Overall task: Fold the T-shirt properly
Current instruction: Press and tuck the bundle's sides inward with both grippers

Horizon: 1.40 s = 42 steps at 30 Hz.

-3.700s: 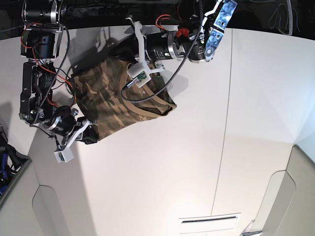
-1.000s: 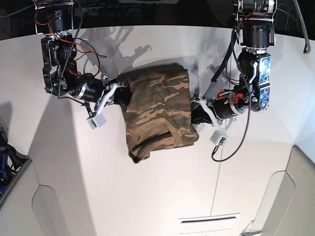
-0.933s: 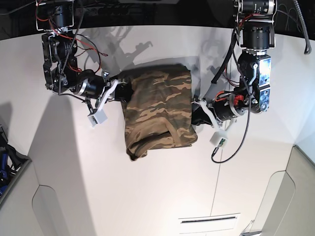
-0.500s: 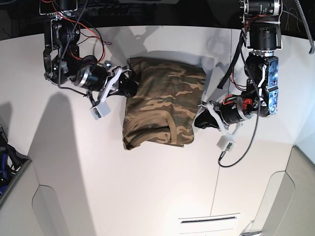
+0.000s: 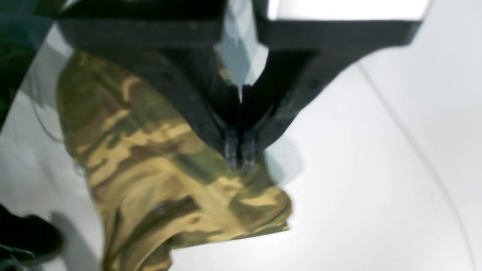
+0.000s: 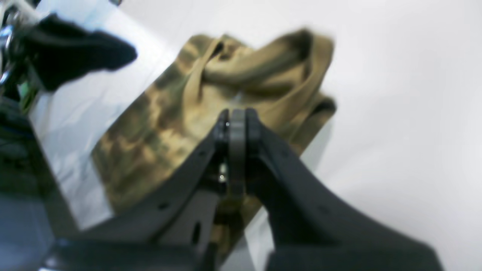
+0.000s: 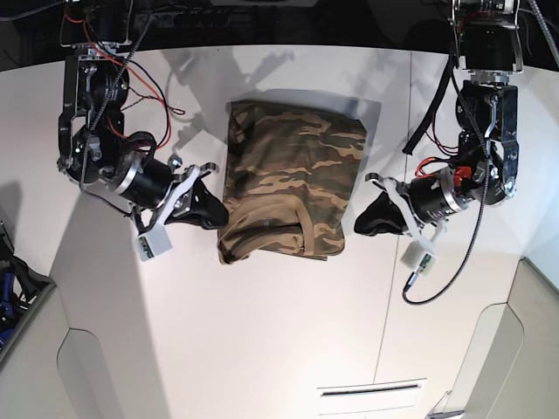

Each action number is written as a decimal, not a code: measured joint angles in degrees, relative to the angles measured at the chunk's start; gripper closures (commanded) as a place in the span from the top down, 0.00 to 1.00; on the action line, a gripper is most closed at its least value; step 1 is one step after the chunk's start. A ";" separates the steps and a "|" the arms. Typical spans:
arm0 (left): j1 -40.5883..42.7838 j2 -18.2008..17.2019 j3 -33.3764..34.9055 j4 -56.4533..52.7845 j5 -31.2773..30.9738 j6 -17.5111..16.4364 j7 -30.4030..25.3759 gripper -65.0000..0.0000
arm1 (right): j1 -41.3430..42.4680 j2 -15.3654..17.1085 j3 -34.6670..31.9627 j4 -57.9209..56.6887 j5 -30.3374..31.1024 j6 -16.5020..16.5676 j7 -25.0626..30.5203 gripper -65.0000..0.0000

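Bright, even light; both wrist views blurred.

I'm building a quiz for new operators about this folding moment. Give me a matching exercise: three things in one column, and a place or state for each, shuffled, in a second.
Things:
1. T-shirt
2. left pincer
3. right pincer

Places or states:
A. shut, beside the garment's edge on the base view's left
B. folded into a compact bundle, lying flat on the white table
C. shut, off the cloth on the base view's right

Pairs: 1-B, 2-C, 3-A
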 measured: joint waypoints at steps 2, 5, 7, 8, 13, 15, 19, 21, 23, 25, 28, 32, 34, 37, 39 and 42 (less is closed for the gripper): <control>-0.04 0.59 0.00 0.02 -0.24 -0.24 -0.02 0.00 | 2.69 -0.04 -0.85 -3.58 -0.35 0.04 0.42 0.00; 0.11 2.08 -0.07 0.02 -0.50 -0.26 -0.02 0.00 | 6.40 -0.17 -2.95 -10.14 -0.59 0.00 2.58 0.00; 0.48 3.56 -0.02 0.00 -0.55 -0.63 0.00 0.00 | 8.85 -0.17 -4.98 -14.47 -1.92 0.09 3.08 0.00; 0.79 4.26 -0.02 -0.07 -0.55 -0.66 -0.07 0.00 | 10.08 -0.15 -6.08 -16.39 -2.51 0.02 3.78 0.00; 2.23 6.75 0.00 -1.79 0.55 -0.87 -0.04 0.00 | 15.54 -0.15 -11.74 -24.33 -4.50 0.13 7.06 0.00; 2.21 7.15 0.00 -3.67 2.64 -0.90 -0.72 0.00 | 17.00 -0.81 -13.20 -27.74 -7.28 0.17 8.09 0.00; 2.16 7.10 -0.07 -8.15 7.15 -0.94 -3.98 0.00 | 18.32 -1.38 -13.90 -34.82 -10.47 0.46 12.02 0.00; 2.19 7.10 -0.07 -10.45 7.93 -1.07 -4.76 0.00 | 18.91 -1.11 -13.90 -36.63 -12.31 0.96 14.32 0.00; 1.99 6.82 -0.04 -12.15 7.23 -1.33 -5.62 0.00 | 19.06 -1.09 -13.88 -37.48 -13.66 0.98 15.89 0.00; 1.70 6.62 -0.04 -12.55 7.28 -1.55 -5.64 0.00 | 19.06 -1.07 -13.88 -37.51 -13.70 0.98 15.87 0.00; 1.75 6.62 -0.04 -12.55 6.01 -1.53 -5.62 0.00 | 19.21 -1.07 -13.88 -37.51 -13.64 0.98 15.87 0.00; 1.81 6.62 -0.07 -11.28 4.68 -1.49 -4.26 0.00 | 19.39 -1.05 -13.88 -35.08 -13.25 0.57 12.04 0.00; 1.95 6.62 -0.37 -8.87 4.02 -1.42 -2.38 0.00 | 19.34 -0.90 -13.84 -32.22 -13.27 0.02 8.48 0.00; 1.99 6.62 -1.62 -4.63 2.56 -1.29 0.68 0.00 | 18.78 -0.70 -13.07 -27.08 -12.66 -0.04 4.94 0.00; 2.60 6.64 -3.56 -1.40 1.01 -1.31 1.44 0.00 | 18.75 -0.59 -12.33 -23.34 -11.87 -0.11 2.03 0.00; 4.96 6.19 -7.23 2.86 -0.35 -1.31 1.70 0.00 | 17.77 0.90 -12.17 -17.92 -7.39 -0.07 -0.76 0.00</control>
